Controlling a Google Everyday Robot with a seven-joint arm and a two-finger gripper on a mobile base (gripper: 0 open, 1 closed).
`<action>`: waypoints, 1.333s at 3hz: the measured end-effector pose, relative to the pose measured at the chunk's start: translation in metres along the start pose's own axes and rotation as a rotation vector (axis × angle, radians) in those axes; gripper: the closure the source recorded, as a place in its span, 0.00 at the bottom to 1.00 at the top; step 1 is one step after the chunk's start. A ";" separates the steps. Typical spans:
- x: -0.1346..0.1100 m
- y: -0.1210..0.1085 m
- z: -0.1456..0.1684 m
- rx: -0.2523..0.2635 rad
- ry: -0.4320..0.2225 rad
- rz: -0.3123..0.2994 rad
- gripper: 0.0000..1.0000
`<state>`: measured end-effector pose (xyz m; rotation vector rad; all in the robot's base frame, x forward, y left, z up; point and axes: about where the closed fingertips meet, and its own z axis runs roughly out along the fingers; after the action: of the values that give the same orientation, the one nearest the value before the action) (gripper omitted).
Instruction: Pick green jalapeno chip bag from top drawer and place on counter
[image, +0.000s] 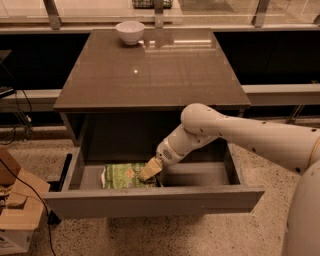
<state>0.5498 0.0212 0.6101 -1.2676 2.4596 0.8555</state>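
Observation:
The top drawer (150, 199) is pulled out wide below the counter (150, 70). The green jalapeno chip bag (122, 176) lies flat on the drawer floor at the left, a crinkly light-green bag. My white arm reaches down from the right into the drawer. My gripper (149, 170) has tan fingers and sits at the bag's right end, touching or just above it. The drawer's front panel hides the bag's near edge.
A white bowl (130, 32) stands at the counter's back edge, slightly left of centre. A pale ledge with metal posts (260, 15) runs behind it. A cardboard box (15, 210) and black cables lie on the speckled floor at the left.

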 end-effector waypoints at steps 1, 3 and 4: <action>0.000 0.000 0.000 0.000 0.000 0.000 0.74; -0.029 0.045 -0.083 0.099 -0.125 -0.132 1.00; -0.049 0.070 -0.163 0.207 -0.201 -0.230 1.00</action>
<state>0.5307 -0.0132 0.7902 -1.2894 2.1334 0.6184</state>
